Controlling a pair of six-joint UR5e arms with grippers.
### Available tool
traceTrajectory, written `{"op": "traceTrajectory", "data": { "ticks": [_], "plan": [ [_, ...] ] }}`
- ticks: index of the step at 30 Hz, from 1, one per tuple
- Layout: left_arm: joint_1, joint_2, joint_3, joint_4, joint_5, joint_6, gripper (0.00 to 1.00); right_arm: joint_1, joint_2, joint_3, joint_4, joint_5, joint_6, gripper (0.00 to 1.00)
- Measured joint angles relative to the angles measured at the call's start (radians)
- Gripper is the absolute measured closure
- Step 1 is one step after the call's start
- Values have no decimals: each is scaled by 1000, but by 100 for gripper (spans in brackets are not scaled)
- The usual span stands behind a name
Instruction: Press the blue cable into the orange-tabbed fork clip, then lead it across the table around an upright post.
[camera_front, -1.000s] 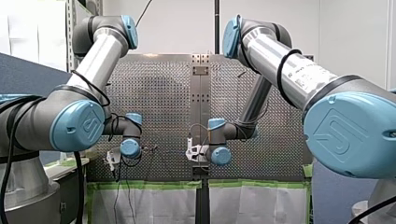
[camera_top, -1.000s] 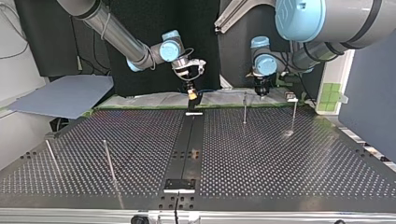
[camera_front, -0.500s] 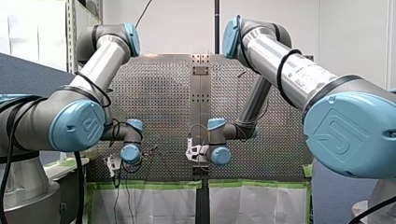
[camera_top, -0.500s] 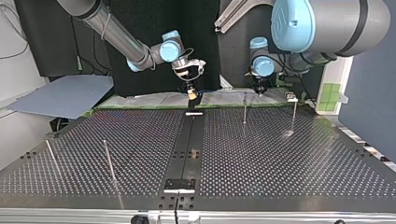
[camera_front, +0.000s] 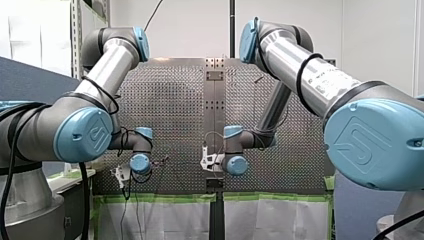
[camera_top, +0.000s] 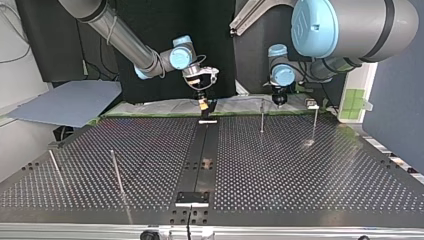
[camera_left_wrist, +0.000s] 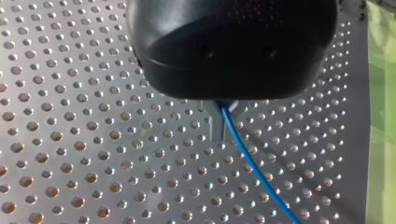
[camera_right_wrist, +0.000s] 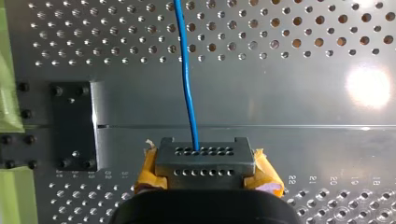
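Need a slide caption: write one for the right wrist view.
Right pincer shut on the blue cable, which runs straight ahead over the perforated table.

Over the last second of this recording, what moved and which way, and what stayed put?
My right gripper eased slightly down and toward the top view's left, over the far end of the middle strip. My left gripper dipped a little, and that arm's elbow shifted. No grasp or release shows in these views. The upright posts and the table stayed as they were.
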Motion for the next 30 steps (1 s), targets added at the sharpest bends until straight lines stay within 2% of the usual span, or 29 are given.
{"op": "traceTrajectory", "data": {
  "ticks": [5, 9, 19, 27, 28, 29, 30],
  "plan": [
    [2, 0, 4, -3, 1, -6, 99, -3, 0, -17, 7, -1, 1, 100],
    [6, 0, 29, -19, 3, -16, 99, -7, 0, -24, 9, -1, 2, 100],
    [8, 0, 84, -54, 14, -25, 99, -33, -1, -33, 18, -1, 1, 100],
    [9, 0, 101, -64, 27, -16, 99, -52, 0, -34, 25, 0, 0, 100],
    [9, 0, 102, -62, 31, -8, 87, -53, 0, -34, 26, 0, 0, 100],
    [9, 0, 102, -61, 32, -1, 87, -54, 0, -34, 27, 0, -1, 100],
    [9, 0, 102, -60, 34, 6, 76, -55, 0, -34, 28, 0, -1, 100]
  ]
}}
